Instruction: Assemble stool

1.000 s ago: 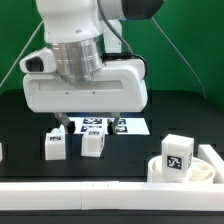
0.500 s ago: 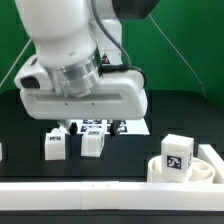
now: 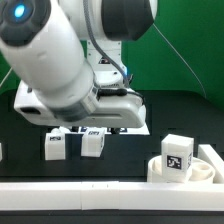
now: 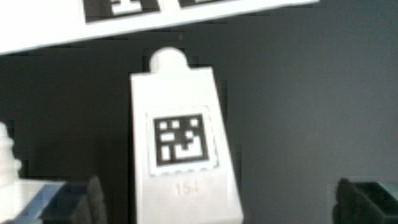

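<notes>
Two small white tagged legs (image 3: 55, 145) (image 3: 92, 143) stand side by side on the black table. My gripper (image 3: 84, 128) hangs just above and behind them, its fingers mostly hidden by the hand. In the wrist view one leg (image 4: 183, 140) lies lengthways between my open jaws, with dark fingertips (image 4: 71, 202) on either side and not touching it. A second leg (image 4: 9, 172) shows at the picture's edge. The round ring-rimmed seat (image 3: 205, 168) sits at the exterior view's right, with a tagged white block (image 3: 177, 152) standing in it.
The marker board (image 3: 105, 127) lies behind the legs and shows in the wrist view (image 4: 107, 25) too. A long white wall strip (image 3: 90, 192) runs along the front. A green backdrop stands behind the table.
The arm has swung and tilted toward the exterior view's left, and the hand has stayed at about the same height over the two legs. The legs and seat have not moved.
</notes>
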You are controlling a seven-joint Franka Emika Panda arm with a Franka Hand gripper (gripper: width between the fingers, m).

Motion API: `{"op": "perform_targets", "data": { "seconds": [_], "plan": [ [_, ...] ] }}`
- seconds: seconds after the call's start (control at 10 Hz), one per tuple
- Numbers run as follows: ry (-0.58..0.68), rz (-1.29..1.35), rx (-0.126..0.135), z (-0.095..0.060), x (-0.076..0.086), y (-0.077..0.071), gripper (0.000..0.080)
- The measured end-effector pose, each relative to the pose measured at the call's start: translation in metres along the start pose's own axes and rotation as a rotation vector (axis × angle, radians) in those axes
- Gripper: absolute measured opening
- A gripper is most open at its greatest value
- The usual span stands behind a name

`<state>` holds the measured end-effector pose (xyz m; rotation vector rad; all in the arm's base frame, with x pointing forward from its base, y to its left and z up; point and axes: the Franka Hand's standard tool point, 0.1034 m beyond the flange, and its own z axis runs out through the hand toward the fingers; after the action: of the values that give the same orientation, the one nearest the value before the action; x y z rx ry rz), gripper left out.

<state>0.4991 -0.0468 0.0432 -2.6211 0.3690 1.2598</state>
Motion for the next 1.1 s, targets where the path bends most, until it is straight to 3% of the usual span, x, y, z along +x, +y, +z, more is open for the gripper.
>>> {"op": "perform_targets", "data": {
  "seconds": [0.4, 0.7, 1.1],
  "plan": [
    [-0.011, -0.011, -0.004, -0.004, 0.008, -0.001, 0.0649],
    [-0.005, -0.012, -0.017, 0.005, 0.014, -0.007, 0.0649],
    [-0.005, -0.019, -0.016, 0.012, 0.018, -0.004, 0.0649]
  ]
}}
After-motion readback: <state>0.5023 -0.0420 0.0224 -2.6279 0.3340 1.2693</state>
